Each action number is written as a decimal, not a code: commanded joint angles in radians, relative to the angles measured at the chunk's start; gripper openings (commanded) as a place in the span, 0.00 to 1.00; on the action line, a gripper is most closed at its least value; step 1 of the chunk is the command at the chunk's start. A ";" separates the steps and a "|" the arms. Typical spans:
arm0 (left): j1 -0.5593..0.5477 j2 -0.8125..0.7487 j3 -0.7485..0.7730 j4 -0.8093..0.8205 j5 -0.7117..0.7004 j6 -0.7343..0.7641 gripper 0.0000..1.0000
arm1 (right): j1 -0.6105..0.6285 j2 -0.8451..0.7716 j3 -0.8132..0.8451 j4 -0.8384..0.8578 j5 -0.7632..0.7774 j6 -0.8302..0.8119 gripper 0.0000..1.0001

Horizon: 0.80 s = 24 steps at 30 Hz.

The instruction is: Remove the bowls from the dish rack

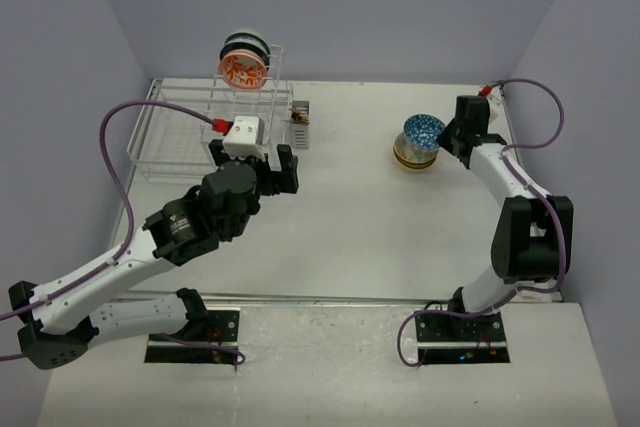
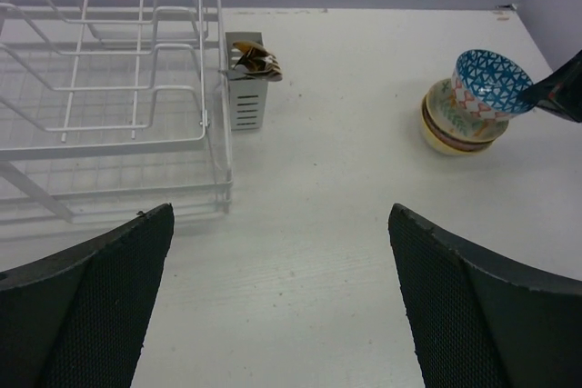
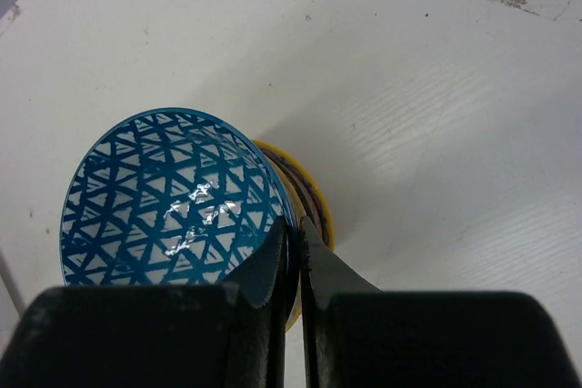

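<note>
Top external view: white wire dish rack (image 1: pixel 195 137) at upper left of frame, on the pale table (image 1: pixel 370 217). Several bowls (image 1: pixel 244 47) standing on edge in the tall slotted frame at the rack's far end, orange-red bowl (image 1: pixel 242 69) in front; count of those behind not readable. Grey cutlery cup (image 1: pixel 300 125) just beside the rack's right side. Left gripper (image 1: pixel 254 161) left of centre, at the rack's near right corner, spread wide. Right gripper (image 1: pixel 448 137) at upper right, clamped on a blue-patterned bowl (image 1: pixel 424 130), tilted, resting on a short stack (image 1: pixel 413 156) of bowls on the table, well apart from the rack. Left wrist view: both dark fingers (image 2: pixel 100 297) in the bottom corners, far apart, bare table between. Rack in the upper left, orange-red bowl cut off by the top edge. Cutlery cup upright at the rack's corner, something brown inside, not identifiable. Stack at right of frame, blue-patterned bowl leaning on top, dark tip of the right gripper at its right rim. Right wrist view: fingertips (image 3: pixel 268 270) pinched narrow on the blue-patterned bowl's rim, one inside, one outside. Blue triangle lattice on white inside, mouth tipped toward the camera. Yellow-rimmed bowl (image 3: pixel 314 202) directly under it, touching.
</note>
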 commanded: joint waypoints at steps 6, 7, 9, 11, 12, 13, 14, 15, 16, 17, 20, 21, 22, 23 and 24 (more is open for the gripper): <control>0.025 -0.003 -0.046 -0.016 0.006 -0.011 1.00 | -0.002 0.031 -0.006 0.143 -0.051 0.005 0.03; 0.026 -0.006 -0.049 -0.010 0.011 -0.010 1.00 | -0.003 0.031 -0.010 0.149 -0.057 0.011 0.06; 0.032 -0.010 -0.052 -0.007 0.020 -0.008 1.00 | -0.003 0.034 -0.014 0.147 -0.062 0.009 0.11; 0.037 -0.008 -0.052 -0.008 0.025 -0.008 1.00 | -0.002 0.029 -0.017 0.147 -0.065 0.006 0.13; 0.039 -0.008 -0.055 -0.010 0.023 -0.010 1.00 | -0.002 0.026 -0.018 0.147 -0.067 0.008 0.15; 0.045 -0.008 -0.055 -0.011 0.025 -0.010 1.00 | -0.003 0.026 -0.018 0.143 -0.071 0.006 0.17; 0.048 -0.008 -0.056 -0.013 0.026 -0.016 1.00 | -0.003 0.025 -0.020 0.138 -0.073 0.006 0.21; 0.051 -0.008 -0.059 -0.014 0.031 -0.019 1.00 | -0.003 0.023 -0.024 0.138 -0.071 0.006 0.23; 0.060 -0.010 -0.061 -0.014 0.036 -0.022 1.00 | -0.002 0.023 -0.029 0.138 -0.070 0.006 0.24; 0.063 -0.008 -0.062 -0.013 0.046 -0.027 1.00 | -0.003 0.023 -0.040 0.138 -0.068 0.006 0.25; 0.077 0.000 -0.064 -0.013 0.054 -0.031 1.00 | -0.008 0.002 -0.069 0.138 -0.062 0.015 0.26; 0.081 0.001 -0.062 -0.017 0.053 -0.034 1.00 | -0.009 -0.027 -0.079 0.137 -0.060 0.031 0.27; 0.095 0.007 -0.056 -0.023 0.048 -0.048 1.00 | -0.012 -0.044 -0.105 0.137 -0.060 0.038 0.27; 0.104 0.012 -0.052 -0.031 0.030 -0.062 1.00 | -0.017 -0.078 -0.115 0.137 -0.062 0.051 0.32; 0.139 0.016 -0.044 -0.043 0.025 -0.076 1.00 | -0.017 -0.093 -0.122 0.127 -0.062 0.058 0.35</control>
